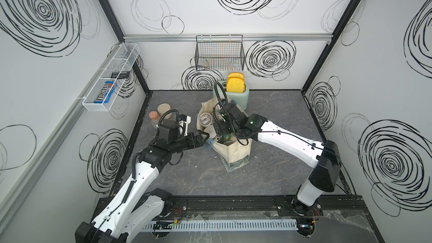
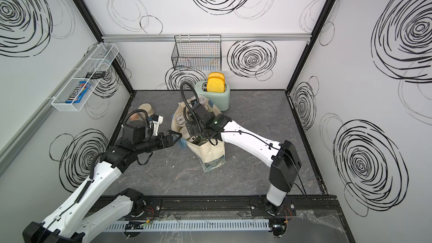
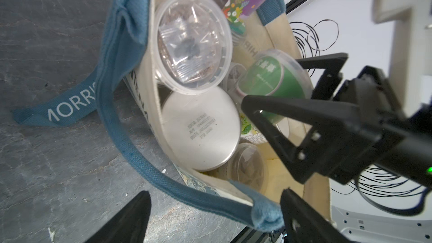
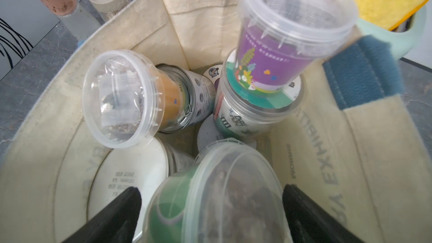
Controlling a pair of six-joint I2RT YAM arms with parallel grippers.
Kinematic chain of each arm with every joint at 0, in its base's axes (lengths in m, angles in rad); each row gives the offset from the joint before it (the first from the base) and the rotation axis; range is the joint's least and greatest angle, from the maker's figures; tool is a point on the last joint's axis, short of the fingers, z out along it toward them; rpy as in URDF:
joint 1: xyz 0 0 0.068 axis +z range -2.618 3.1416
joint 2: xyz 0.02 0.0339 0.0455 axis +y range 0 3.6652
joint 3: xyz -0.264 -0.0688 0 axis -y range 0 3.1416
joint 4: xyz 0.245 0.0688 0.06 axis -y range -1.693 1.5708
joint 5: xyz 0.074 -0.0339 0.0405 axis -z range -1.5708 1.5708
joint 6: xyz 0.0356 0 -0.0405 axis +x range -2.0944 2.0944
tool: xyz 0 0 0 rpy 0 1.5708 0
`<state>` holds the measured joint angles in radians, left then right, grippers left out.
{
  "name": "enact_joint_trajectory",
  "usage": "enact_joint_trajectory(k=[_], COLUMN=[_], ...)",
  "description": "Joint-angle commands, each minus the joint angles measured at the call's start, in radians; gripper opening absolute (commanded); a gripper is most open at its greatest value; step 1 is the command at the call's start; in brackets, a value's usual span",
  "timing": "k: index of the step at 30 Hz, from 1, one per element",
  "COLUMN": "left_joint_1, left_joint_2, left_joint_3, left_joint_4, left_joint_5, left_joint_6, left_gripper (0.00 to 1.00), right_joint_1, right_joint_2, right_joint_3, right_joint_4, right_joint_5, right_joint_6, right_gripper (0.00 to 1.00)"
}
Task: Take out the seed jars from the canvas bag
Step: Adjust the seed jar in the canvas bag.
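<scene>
Green-label tub (image 4: 222,183) sits between wide-spread jaws of right end effector (image 4: 211,191); contact unclear. Seed jars (image 3: 194,36) piled inside canvas bag (image 1: 236,150), centre of frame on bench (image 1: 292,171) in both top views. Left end effector (image 1: 205,138) wide open, empty, straddling blue strap (image 3: 163,183) at bag's rim. Mint toaster (image 1: 240,101) just above bag in frame.

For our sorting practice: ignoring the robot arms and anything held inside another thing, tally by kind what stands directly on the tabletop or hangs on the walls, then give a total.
Canvas bag: 1
Toaster: 1
Jars standing outside the bag: 2
Wire baskets on the walls: 2
Total: 6
</scene>
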<state>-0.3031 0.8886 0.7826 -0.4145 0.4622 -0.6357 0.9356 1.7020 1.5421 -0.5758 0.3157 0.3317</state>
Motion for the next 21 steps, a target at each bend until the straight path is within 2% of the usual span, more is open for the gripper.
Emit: enact_joint_trajectory(k=[1, 8, 12, 16, 21], left_joint_1=[-0.008, -0.012, -0.013, -0.012, -0.013], left_joint_2=[-0.014, -0.019, -0.014, -0.012, -0.014], left_joint_3=[0.021, 0.010, 0.012, 0.007, 0.007], left_joint_4=[0.040, 0.040, 0.036, 0.036, 0.035], left_joint_5=[0.017, -0.006, -0.010, -0.011, -0.017], left_joint_6=[-0.030, -0.029, -0.022, -0.019, -0.016], left_gripper=[0.91, 0.90, 0.90, 0.90, 0.90], right_joint_1=[0.020, 0.034, 0.038, 0.054, 0.064], right_joint_2=[0.015, 0.008, 0.018, 0.013, -0.011], right_joint_3=[0.037, 0.042, 0.042, 0.056, 0.074], right_joint_4=[-0.027, -0.030, -0.064, -0.088, -0.082], right_joint_5=[0.000, 0.028, 0.069, 0.076, -0.029], right_joint_6=[0.004, -0.011, -0.013, -0.031, -0.042], right_gripper=[1.00, 0.94, 0.88, 0.90, 0.94])
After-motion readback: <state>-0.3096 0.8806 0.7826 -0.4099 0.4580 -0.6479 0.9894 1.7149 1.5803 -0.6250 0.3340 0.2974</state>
